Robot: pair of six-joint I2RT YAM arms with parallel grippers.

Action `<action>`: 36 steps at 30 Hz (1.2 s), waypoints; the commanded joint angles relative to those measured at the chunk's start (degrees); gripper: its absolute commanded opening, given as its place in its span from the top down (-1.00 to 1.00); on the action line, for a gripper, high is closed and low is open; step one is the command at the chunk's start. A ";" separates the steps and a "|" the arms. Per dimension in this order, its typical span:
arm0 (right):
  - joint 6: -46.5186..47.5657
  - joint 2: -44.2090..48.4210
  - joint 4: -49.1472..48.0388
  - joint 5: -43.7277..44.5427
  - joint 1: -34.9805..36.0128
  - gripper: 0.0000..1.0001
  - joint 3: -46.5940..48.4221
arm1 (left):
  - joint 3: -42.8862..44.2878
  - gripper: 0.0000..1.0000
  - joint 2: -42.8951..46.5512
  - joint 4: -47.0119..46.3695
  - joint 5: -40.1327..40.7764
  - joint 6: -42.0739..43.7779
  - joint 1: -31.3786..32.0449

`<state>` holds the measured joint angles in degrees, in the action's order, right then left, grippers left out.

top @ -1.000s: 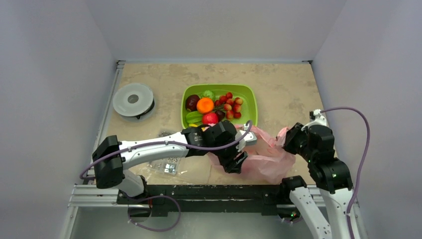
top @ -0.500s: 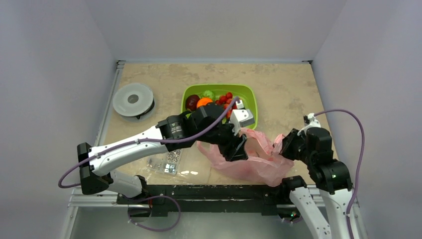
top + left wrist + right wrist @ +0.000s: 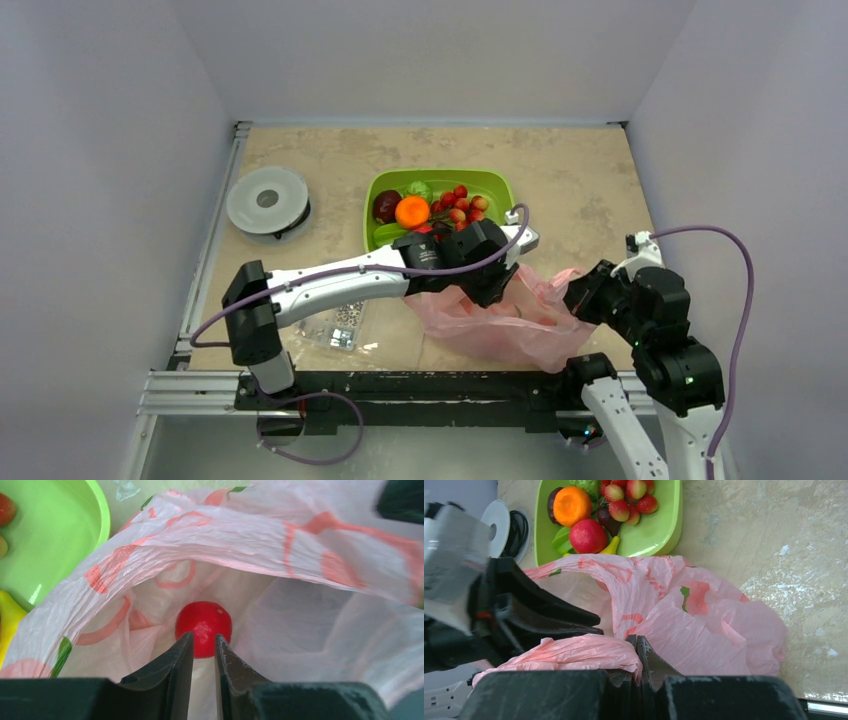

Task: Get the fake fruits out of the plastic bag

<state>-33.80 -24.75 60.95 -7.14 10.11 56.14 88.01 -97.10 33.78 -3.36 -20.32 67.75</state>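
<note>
Left hand [image 3: 203, 636] has swung up-right to the mouth of the pink plastic bag [image 3: 520, 325] below the green tray [image 3: 500, 195], fingers narrow, empty; red fake fruit [image 3: 204, 621] lies inside just past the tips, right hand [image 3: 636, 645] pinching bag's edge: widen first, then straddle fruit.

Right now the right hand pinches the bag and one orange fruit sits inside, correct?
Not orange: the left wrist view shows the fruit inside the plastic bag is red. The right hand does pinch the bag.
</note>
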 commanded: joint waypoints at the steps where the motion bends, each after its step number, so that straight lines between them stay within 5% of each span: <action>1: 1.62 0.96 0.64 -1.61 0.00 1.00 1.53 | -2.73 0.60 -2.17 -4.53 7.22 -2.75 0.78; 11: -0.38 2.43 -0.43 -3.20 0.16 1.00 0.72 | -7.11 -0.45 -8.25 -10.76 8.92 -3.72 1.32; 36: -2.62 7.04 -1.36 1.03 0.16 1.00 -1.82 | -18.26 -0.69 -10.43 -14.50 10.64 -5.79 5.29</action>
<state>-35.66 -18.63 61.23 -6.98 10.11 55.07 71.90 -108.14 21.41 5.21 -24.99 72.58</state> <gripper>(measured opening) 0.003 0.836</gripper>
